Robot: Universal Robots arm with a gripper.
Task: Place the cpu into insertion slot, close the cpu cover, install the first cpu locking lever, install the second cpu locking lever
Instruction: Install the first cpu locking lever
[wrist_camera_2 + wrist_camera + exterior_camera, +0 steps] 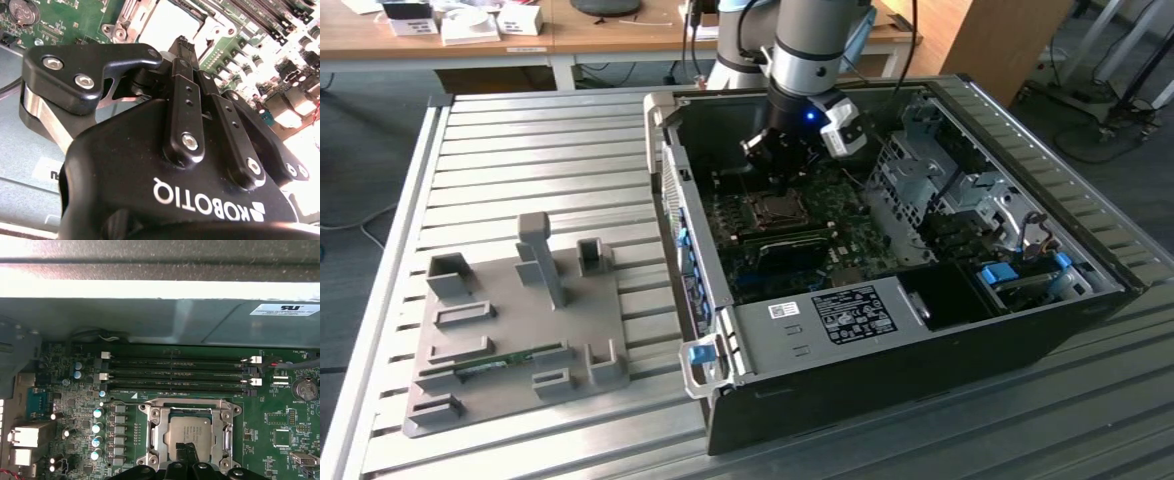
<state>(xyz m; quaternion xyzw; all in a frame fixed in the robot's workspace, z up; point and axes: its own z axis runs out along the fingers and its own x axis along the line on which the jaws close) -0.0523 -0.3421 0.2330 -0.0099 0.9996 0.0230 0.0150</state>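
My jaws look pinched narrow with nothing between them, tips just over the cpu (192, 432), which sits in its socket inside the cover (220, 437). Pressing off-centre could skew or scratch it. The first wrist view gives that seating; the exterior view places my arm inside the case (921, 380).

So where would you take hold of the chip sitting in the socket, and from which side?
By two opposite edges of its metal top, straight from above. The chip lies flat, with the metal frame close around it, so a sideways approach looks blocked. The end effector hangs just above it.
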